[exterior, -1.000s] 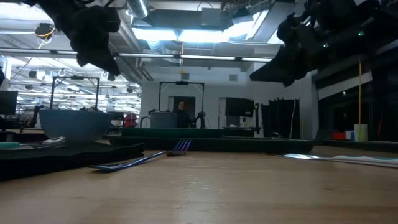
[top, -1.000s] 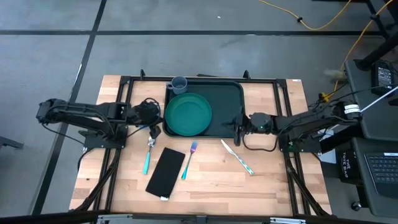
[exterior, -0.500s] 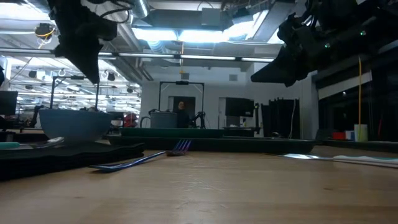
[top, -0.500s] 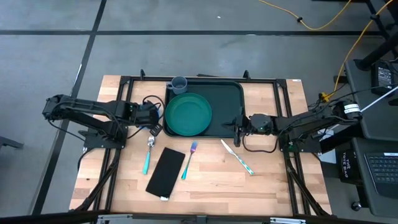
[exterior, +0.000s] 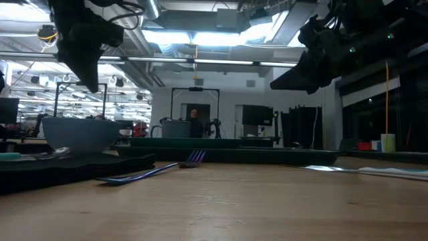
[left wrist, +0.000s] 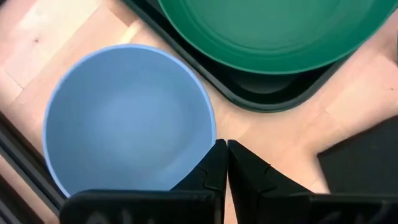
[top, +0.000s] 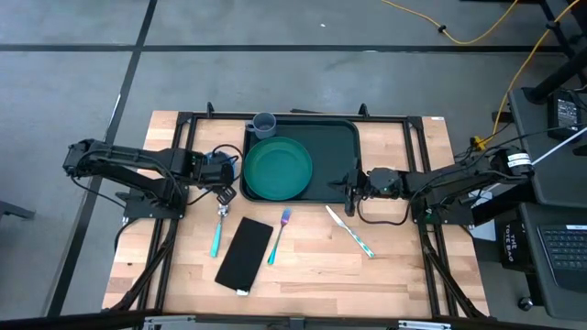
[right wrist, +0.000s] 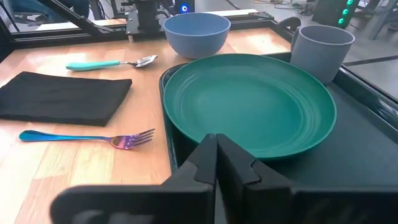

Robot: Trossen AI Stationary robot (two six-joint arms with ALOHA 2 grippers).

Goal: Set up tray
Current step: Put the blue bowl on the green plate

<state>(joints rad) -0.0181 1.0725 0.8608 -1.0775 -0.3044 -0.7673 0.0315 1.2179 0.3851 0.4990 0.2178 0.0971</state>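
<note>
Large dark green rect. plastic tray w/ rounded corners and raised rim: seen upper centre of high view, on wooden bench, long side running left-right. Right half of tray is bare.

Round green plastic plate: set in left part of tray; in right wrist view it fills mid-frame.

Grey plastic cup: upright at tray's upper-left corner in high view, just beside plate; whether it stands inside the rim cannot be told there. Upper right in right wrist view.

Light blue round bowl: on bench just off tray's left edge, largely hidden under left arm in high view; empty, upright. Seen at left in low view.

Teal-handled metal spoon, flat black rect. cloth, iridescent blue-purple fork, teal-handled table knife: laid left to right on bench, lower centre of high view, below tray, apart from each other.

Left gripper: clenched, empty; fingertips met above bowl's rim, raised off bench.

Right gripper: clenched, nothing grasped; held at tray's lower-right edge, pointed toward plate.
</note>
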